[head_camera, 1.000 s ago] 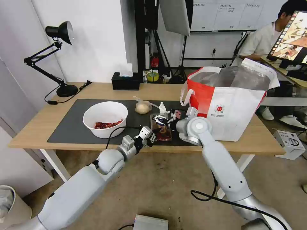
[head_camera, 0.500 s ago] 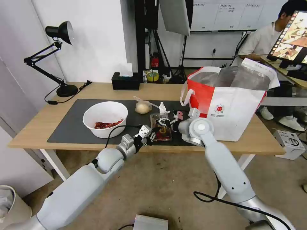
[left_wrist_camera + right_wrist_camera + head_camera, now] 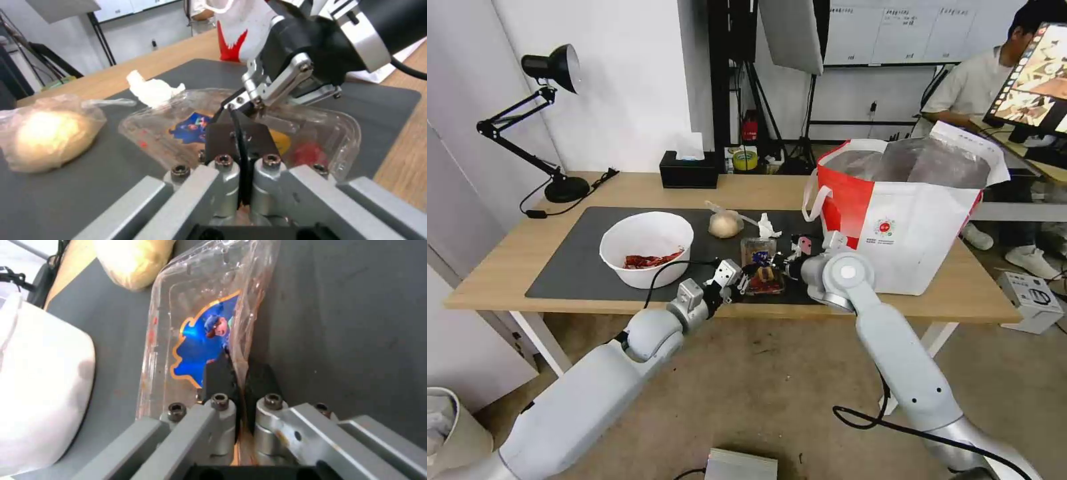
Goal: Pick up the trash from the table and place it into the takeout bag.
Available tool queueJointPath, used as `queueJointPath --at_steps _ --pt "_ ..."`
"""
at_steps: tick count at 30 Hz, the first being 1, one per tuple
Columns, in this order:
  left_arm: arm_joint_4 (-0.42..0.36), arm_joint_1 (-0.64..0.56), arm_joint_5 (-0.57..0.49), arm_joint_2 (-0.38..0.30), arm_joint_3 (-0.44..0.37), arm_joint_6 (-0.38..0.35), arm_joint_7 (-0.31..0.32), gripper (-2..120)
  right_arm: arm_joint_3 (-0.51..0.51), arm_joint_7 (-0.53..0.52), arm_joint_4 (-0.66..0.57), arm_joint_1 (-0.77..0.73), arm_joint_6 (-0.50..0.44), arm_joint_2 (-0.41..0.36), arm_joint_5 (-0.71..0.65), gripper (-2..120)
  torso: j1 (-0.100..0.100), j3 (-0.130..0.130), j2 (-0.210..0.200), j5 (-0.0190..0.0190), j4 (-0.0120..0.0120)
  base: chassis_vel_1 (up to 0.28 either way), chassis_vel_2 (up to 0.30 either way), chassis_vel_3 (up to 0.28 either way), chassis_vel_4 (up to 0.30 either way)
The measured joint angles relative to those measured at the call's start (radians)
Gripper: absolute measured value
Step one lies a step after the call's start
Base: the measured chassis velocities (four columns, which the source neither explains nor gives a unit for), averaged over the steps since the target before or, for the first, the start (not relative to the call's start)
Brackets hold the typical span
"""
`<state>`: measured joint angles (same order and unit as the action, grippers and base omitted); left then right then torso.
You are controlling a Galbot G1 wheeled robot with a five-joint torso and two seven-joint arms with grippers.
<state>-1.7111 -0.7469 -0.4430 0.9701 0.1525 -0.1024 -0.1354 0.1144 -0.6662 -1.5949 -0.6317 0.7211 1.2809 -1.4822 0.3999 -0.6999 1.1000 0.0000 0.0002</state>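
You see a clear tray (image 3: 762, 265) with a blue, orange-edged label and red bits, beside the white bowl (image 3: 646, 248) on the dark grey mat (image 3: 574, 260).

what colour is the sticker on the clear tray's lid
Blue with an orange outline, on the clear tray; the right wrist view shows it best.

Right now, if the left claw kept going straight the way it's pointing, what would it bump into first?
Probably the right gripper: the left gripper, shut on the clear tray, points across it toward that claw. Depth is hard to judge.
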Motion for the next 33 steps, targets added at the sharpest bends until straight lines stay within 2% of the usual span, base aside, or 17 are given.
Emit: queueJointPath --at_steps 6,18,21,22,24,26,27,29,32,33 --pt "-0.031 -0.027 -0.009 -0.025 -0.032 0.0 0.0 0 0.002 0.0 0.0 -0.001 0.0 0.001 0.0 0 0.0 0.0 0.0 0.0 -0.0001 0.0 0.0 0.0 0.0" --pt "-0.138 -0.178 -0.015 -0.068 -0.175 0.002 -0.001 0 0.017 0.004 -0.031 -0.013 0.002 0.003 0.0 0 0.0 0.0 0.0 -0.0001 -0.0001 0.0 0.0 0.0 0.0" --pt "-0.199 -0.28 -0.015 -0.083 -0.254 0.016 0.001 18 0.028 0.022 -0.07 -0.024 0.002 -0.012 0.0 0 0.0 0.0 0.0 -0.0001 0.0001 0.0 0.0 0.0 0.0" --pt "-0.199 -0.28 -0.015 -0.083 -0.254 0.016 0.001 18 0.028 0.022 -0.07 -0.024 0.002 -0.012 0.0 0 0.0 0.0 0.0 -0.0001 0.0001 0.0 0.0 0.0 0.0" --pt "-0.235 -0.324 -0.027 -0.085 -0.284 0.021 0.014 29 0.043 0.032 -0.104 -0.035 0.002 -0.025 0.0 0 0.0 0.0 0.0 0.0 -0.0001 0.0 0.0 0.0 0.0" --pt "-0.242 -0.334 -0.029 -0.086 -0.29 0.021 0.017 31 0.046 0.035 -0.114 -0.039 0.002 -0.029 0.0 0 0.0 0.0 0.0 -0.0001 -0.0001 0.0 0.0 0.0 0.0" --pt "-0.253 -0.349 -0.031 -0.088 -0.3 0.021 0.021 38 0.055 0.043 -0.135 -0.046 0.002 -0.04 0.0 0 0.0 0.0 0.0 0.0 -0.0001 0.0 0.0 0.0 0.0" --pt "-0.258 -0.358 -0.031 -0.089 -0.307 0.021 0.023 41 0.061 0.049 -0.148 -0.051 0.002 -0.047 0.0 0 0.0 0.0 0.0 0.0 -0.0001 0.0 0.0 0.0 0.0" --pt "-0.278 -0.397 -0.035 -0.087 -0.338 0.026 0.028 58 0.085 0.08 -0.211 -0.071 0.002 -0.081 0.0 0 0.0 0.0 0.0 0.0001 -0.0002 0.0 0.0 0.0 0.0" --pt "-0.278 -0.397 -0.035 -0.087 -0.338 0.026 0.028 58 0.085 0.08 -0.211 -0.071 0.002 -0.081 0.0 0 0.0 0.0 0.0 0.0001 -0.0002 0.0 0.0 0.0 0.0"
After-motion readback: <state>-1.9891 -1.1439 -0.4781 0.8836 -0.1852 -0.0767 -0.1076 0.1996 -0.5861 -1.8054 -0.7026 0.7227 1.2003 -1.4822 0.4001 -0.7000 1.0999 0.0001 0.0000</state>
